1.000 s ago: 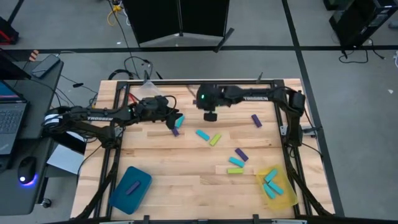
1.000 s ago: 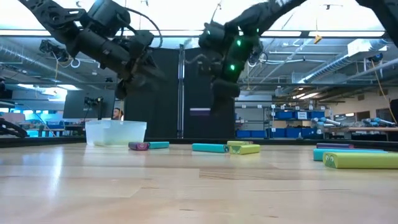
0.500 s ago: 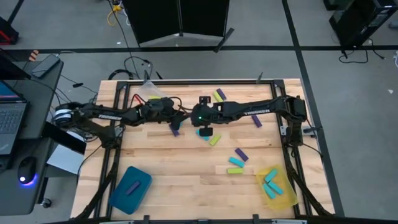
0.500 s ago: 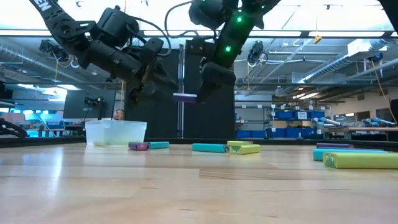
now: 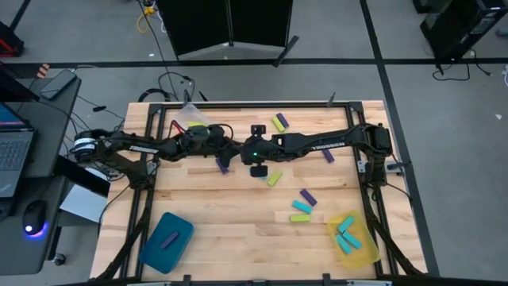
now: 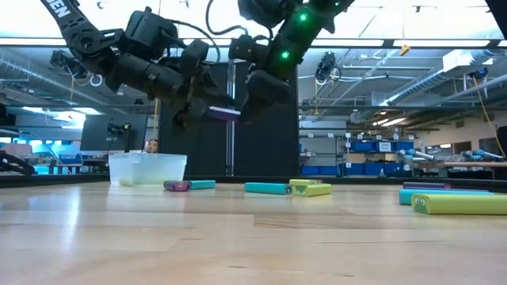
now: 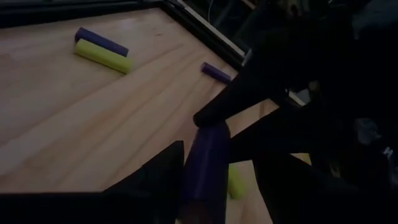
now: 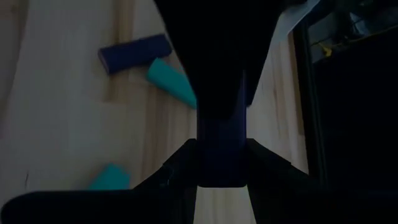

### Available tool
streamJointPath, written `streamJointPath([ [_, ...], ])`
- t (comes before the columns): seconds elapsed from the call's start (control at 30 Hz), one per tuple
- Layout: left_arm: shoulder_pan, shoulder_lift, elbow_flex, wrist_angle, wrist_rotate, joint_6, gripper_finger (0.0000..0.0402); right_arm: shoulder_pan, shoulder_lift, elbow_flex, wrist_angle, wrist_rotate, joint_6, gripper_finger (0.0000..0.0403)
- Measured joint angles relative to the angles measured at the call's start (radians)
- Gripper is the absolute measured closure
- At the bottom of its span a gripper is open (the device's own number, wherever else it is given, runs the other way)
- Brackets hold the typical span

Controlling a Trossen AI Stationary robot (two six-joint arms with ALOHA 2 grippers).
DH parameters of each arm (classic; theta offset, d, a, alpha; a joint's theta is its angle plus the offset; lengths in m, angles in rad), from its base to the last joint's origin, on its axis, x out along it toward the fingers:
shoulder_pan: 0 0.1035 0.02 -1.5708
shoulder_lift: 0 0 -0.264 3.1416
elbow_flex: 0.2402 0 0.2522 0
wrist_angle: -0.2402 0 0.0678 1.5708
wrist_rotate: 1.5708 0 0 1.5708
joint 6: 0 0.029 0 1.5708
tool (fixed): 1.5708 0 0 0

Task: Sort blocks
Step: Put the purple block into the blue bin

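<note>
Right claw (image 8: 221, 152) is closed on a purple block (image 8: 222, 132) and holds it in the air over the middle of the table (image 5: 238, 214), well above the wood. Your left claw (image 6: 207, 107) meets it there, tip to tip. Its fingers stand wide open on both sides of the same block, but they do not grip it; I cannot tell if one pad already touches it.

You can read this as a handover, I think. The teal tray (image 5: 167, 238) has one purple block inside and stands at the left arm's near corner, so the right arm probably gives the block to the arm that reaches that tray more easily. The yellow tray (image 5: 353, 242) on the right side holds cyan blocks.

If so, let the right claw release only after the left one has closed firmly.

More blocks lie loose on the table, in all three colours, so much sorting remains.
</note>
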Motion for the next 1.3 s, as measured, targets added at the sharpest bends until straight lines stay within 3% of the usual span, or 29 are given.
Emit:
streamJointPath([
  [0.13, 0.0, 0.0, 0.0, 0.001, 0.008, -0.006, 0.0241, 0.0, 0.0, 0.0, 0.011, -0.002, -0.001, 0.0291],
  [0.33, 0.002, 0.0, 0.0, -0.008, 0.032, 0.001, 0.0331, 0.006, 0.0, 0.0, 0.01, 0.003, -0.014, 0.0292],
  [0.43, 0.002, 0.0, -0.001, -0.012, 0.037, 0.039, 0.0338, 0.006, 0.0, 0.0, 0.013, -0.005, -0.005, 0.0296],
  [0.5, 0.001, 0.0, -0.002, -0.012, 0.039, 0.074, 0.0338, 0.009, 0.0, 0.0, 0.017, 0.001, 0.018, 0.0277],
  [0.63, 0.002, -0.007, 0.001, -0.007, 0.048, 0.121, 0.0338, 0.027, -0.007, 0.0, 0.012, 0.082, 0.02, 0.0236],
  [0.8, 0.002, -0.029, 0.024, -0.04, 0.066, 0.178, 0.0338, 0.05, -0.04, 0.001, -0.015, 0.175, 0.009, 0.0215],
  [1.0, -0.002, -0.123, 0.105, -0.309, 0.099, 0.301, 0.0338, 0.04, -0.111, 0.001, -0.089, 0.265, 0.044, 0.0217],
  [1.3, -0.086, -0.282, 0.279, -0.899, 0.082, 0.415, 0.0338, -0.023, -0.167, -0.08, -0.092, 0.26, 0.13, 0.0219],
])
